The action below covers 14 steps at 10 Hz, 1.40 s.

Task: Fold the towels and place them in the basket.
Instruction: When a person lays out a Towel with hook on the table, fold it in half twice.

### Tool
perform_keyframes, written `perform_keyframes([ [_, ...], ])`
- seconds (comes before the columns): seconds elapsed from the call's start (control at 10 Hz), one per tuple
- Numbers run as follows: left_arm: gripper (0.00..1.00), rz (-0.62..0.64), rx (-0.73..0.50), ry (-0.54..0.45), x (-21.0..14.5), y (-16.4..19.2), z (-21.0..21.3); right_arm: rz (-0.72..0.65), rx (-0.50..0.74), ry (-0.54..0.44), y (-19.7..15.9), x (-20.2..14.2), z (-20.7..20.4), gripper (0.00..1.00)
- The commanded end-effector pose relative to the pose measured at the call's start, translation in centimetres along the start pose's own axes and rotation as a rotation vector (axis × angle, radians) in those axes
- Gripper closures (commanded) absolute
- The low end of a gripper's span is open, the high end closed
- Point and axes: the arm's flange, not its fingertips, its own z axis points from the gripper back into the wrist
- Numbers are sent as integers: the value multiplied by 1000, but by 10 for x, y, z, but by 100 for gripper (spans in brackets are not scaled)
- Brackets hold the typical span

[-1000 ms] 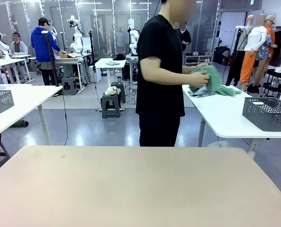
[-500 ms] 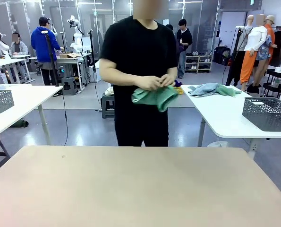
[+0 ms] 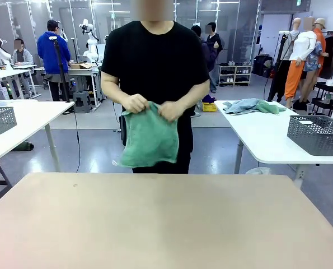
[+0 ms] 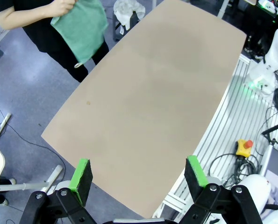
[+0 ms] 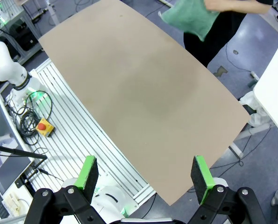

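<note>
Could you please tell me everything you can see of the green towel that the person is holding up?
The green towel is a mint-coloured, soft, terry-looking cloth, roughly rectangular with hemmed edges. It hangs opened out and slightly rumpled, just beyond the far edge of the table, clear of the tabletop. The person's hands pinch its top edge, one near each upper corner, and the lower edge hangs free. Whether it brushes the person's clothing cannot be told.
</note>
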Motion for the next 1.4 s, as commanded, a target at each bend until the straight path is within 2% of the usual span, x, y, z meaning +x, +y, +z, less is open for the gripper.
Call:
perform_keyframes([
  [0.0, 0, -1, -2, -3, 1, 0, 0, 2, 2, 0, 0, 0, 0, 0],
  [1.3, 0, -1, -2, -3, 1, 0, 0, 2, 2, 0, 0, 0, 0, 0],
])
